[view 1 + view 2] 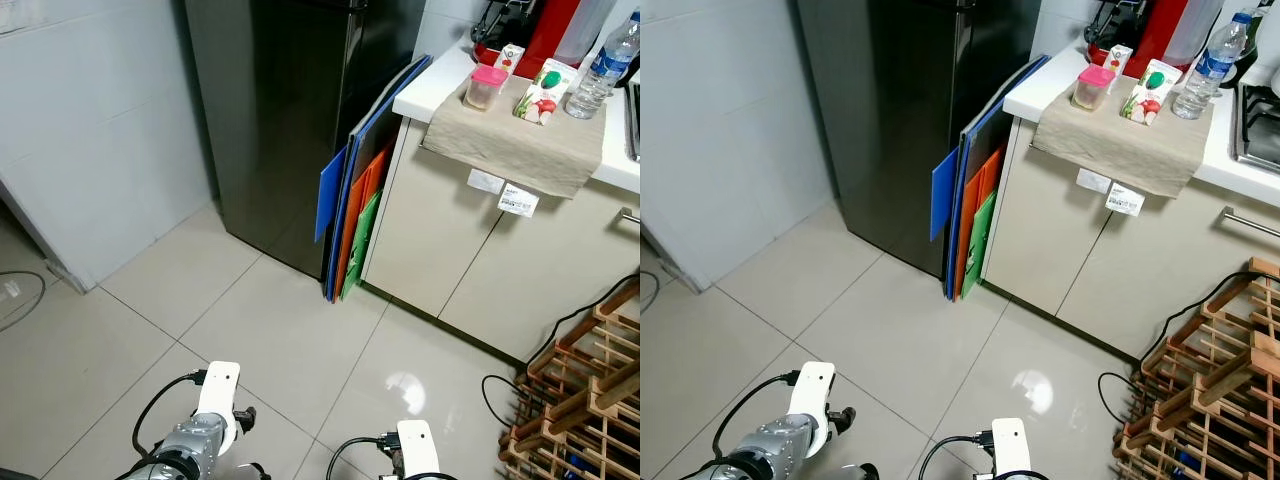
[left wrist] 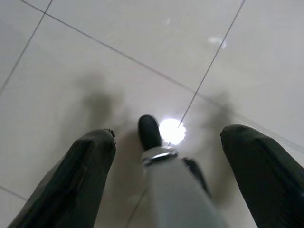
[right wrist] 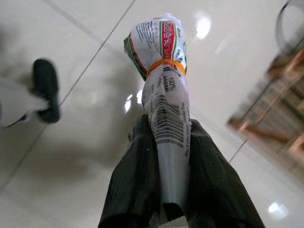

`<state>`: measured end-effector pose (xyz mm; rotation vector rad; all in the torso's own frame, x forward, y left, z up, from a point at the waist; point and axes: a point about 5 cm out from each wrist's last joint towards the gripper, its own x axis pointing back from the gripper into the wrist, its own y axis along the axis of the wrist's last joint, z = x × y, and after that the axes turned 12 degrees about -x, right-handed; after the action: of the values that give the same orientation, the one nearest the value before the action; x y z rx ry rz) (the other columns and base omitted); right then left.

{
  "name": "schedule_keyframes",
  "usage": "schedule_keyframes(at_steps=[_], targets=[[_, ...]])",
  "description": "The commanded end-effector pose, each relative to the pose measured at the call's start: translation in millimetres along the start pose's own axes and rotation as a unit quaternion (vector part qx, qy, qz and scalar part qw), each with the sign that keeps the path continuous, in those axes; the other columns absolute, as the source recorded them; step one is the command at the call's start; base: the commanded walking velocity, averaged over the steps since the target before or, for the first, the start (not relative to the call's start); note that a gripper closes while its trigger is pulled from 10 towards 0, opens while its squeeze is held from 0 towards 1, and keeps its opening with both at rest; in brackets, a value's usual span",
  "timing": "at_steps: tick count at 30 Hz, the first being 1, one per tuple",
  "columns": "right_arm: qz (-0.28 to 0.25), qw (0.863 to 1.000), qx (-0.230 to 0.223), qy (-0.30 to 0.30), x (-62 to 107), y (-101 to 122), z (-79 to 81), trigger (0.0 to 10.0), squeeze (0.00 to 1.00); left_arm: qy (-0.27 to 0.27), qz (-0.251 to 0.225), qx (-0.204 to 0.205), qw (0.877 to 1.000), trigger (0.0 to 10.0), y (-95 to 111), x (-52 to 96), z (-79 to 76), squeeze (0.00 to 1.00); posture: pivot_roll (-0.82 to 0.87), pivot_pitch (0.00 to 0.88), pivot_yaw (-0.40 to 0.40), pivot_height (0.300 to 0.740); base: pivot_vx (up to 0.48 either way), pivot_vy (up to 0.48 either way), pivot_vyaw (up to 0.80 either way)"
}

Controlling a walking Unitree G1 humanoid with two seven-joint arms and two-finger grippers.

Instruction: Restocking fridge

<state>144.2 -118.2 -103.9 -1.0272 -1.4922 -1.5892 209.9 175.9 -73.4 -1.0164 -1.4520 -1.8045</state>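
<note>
The black fridge [image 1: 290, 110] stands ahead at the back, its door shut. In the right wrist view my right gripper [image 3: 173, 156] is shut on a rolled printed packet [image 3: 164, 80] bound with an orange rubber band, held over the pale floor tiles. My left gripper [image 2: 166, 156] hangs over the floor with its two fingers [image 2: 80, 175] wide open and nothing between them. On the white counter [image 1: 430, 85] right of the fridge lie a pink-lidded jar [image 1: 486, 87], a small juice carton [image 1: 510, 56], a green and white carton [image 1: 541, 92] and a water bottle [image 1: 600, 68].
Blue, orange and green boards [image 1: 350, 215] lean between fridge and cabinet. A beige cloth [image 1: 510, 145] hangs over the counter edge. A wooden rack [image 1: 585, 400] and black cables [image 1: 505, 385] sit on the floor at right. A grey wall panel [image 1: 90, 130] stands left.
</note>
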Motion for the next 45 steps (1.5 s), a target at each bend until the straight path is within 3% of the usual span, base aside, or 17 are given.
schedule_keyframes(at_steps=[1, 10, 15, 16, 17, 19, 20, 23, 25, 27, 28, 29, 30, 33, 38, 41, 45], targets=[[-0.028, 1.0, 0.009, 0.003, 0.3, 8, 6.8, 10.0, 0.0, 0.003, -0.034, 0.028, 0.999, 10.0, 17, -0.5, 0.5, 0.0, -0.03, 0.0, 0.0, 0.74, 0.0, 0.0, 0.0], [-0.015, 1.0, -0.011, -0.004, -0.1, 6, 3.4, 10.0, 0.0, 0.005, -0.037, 0.021, 0.999, 10.0, 20, -0.8, -1.5, 0.0, -0.02, 0.0, -0.015, 0.74, 0.0, 0.0, 0.0], [-0.05, 0.999, -0.007, -0.01, 0.4, 11, 1.9, 10.0, 0.0, -0.005, -0.075, 0.052, 0.996, 10.0, 35, -0.4, -3.5, 0.0, -0.02, 0.0, -0.024, 0.74, 0.0, 0.0, 0.0], [-0.117, 0.992, -0.031, -0.019, -1.0, 52, -32.6, 10.0, 0.0, -0.011, -0.103, 0.051, 0.993, 10.0, 47, 0.6, -2.4, 0.0, -0.02, 0.0, -0.028, 0.74, 0.0, 0.0, 0.0], [-0.117, 0.992, -0.031, -0.019, -1.0, 52, -32.6, 10.0, 0.0, -0.011, -0.103, 0.051, 0.993, 10.0, 47, 0.6, -2.4, 0.0, -0.02, 0.0, -0.028, 0.74, 0.0, 0.0, 0.0], [-0.289, 0.957, -0.027, -0.025, 19.0, 143, -74.7, 10.0, 0.0, -0.023, -0.198, 0.027, 0.98, 10.0, 82, 7.6, 3.7, 0.0, -0.02, 0.0, -0.034, 0.74, 0.0, 0.0, 0.0], [-0.338, 0.941, -0.024, -0.023, 29.2, 166, -82.5, 10.0, 0.0, -0.027, -0.232, 0.022, 0.972, 10.0, 93, 11.4, 5.8, 0.0, -0.02, 0.0, -0.034, 0.74, 0.0, 0.0, 0.0], [-0.338, 0.941, -0.024, -0.023, 29.2, 166, -82.5, 10.0, 0.0, -0.027, -0.232, 0.022, 0.972, 10.0, 93, 11.4, 5.8, 0.0, -0.02, 0.0, -0.034, 0.74, 0.0, 0.0, 0.0], [-0.41, 0.912, -0.03, -0.017, 45.0, 184, -83.3, 10.0, 0.0, -0.017, -0.33, -0.012, 0.944, 10.0, 122, 28.7, 6.8, 0.0, -0.02, 0.0, -0.044, 0.74, 0.0, 0.0, 0.0], [-0.483, 0.875, -0.038, -0.013, 67.3, 200, -81.7, 10.0, 0.0, -0.004, -0.431, -0.048, 0.901, 10.0, 151, 60.5, -0.4, 0.0, -0.02, 0.0, -0.046, 0.74, 0.0, 0.0, 0.0], [-0.499, 0.866, -0.04, -0.011, 72.6, 202, -81.2, 10.0, 0.0, -0.002, -0.452, -0.053, 0.89, 10.0, 156, 68.6, -2.6, 0.0, -0.02, 0.0, -0.046, 0.74, 0.0, 0.0, 0.0], [-0.537, 0.842, -0.038, -0.006, 89.4, 210, -76.5, 10.0, 0.0, 0.0, -0.498, -0.063, 0.865, 10.0, 171, 90.7, -4.5, 0.0, -0.01, 0.0, -0.049, 0.74, 0.0, 0.0, 0.0], [-0.537, 0.842, -0.038, -0.006, 89.4, 210, -76.5, 10.0, 0.0, 0.0, -0.498, -0.063, 0.865, 10.0, 171, 90.7, -4.5, 0.0, -0.01, 0.0, -0.049, 0.74, 0.0, 0.0, 0.0], [-0.611, 0.79, -0.056, 0.013, 135.3, 217, -65.9, 10.0, 0.0, -0.005, -0.584, -0.08, 0.808, 10.0, 196, 149.1, -5.5, 0.0, 0.0, 0.0, -0.045, 0.74, 0.0, 0.0, 0.0], [-0.578, 0.807, -0.111, 0.042, 134.8, 212, -65.4, 10.0, 0.0, -0.023, -0.581, -0.062, 0.811, 10.0, 185, 160.8, -7.3, 0.0, 0.0, 0.0, -0.04, 0.74, 0.0, 0.0, 0.0], [-0.547, 0.826, -0.094, 0.102, 121.8, 214, -46.6, 10.0, 0.0, -0.014, -0.546, -0.078, 0.834, 10.0, 181, 132.5, -4.3, 0.0, 0.0, 0.0, -0.026, 0.74, 0.0, 0.0, 0.0], [-0.545, 0.829, -0.066, 0.11, 131.3, 221, -38.7, 10.0, 0.0, -0.021, -0.521, -0.077, 0.85, 10.0, 177, 137.0, -5.2, 0.0, -0.01, 0.0, -0.013, 0.74, 0.0, 0.0, 0.0]])
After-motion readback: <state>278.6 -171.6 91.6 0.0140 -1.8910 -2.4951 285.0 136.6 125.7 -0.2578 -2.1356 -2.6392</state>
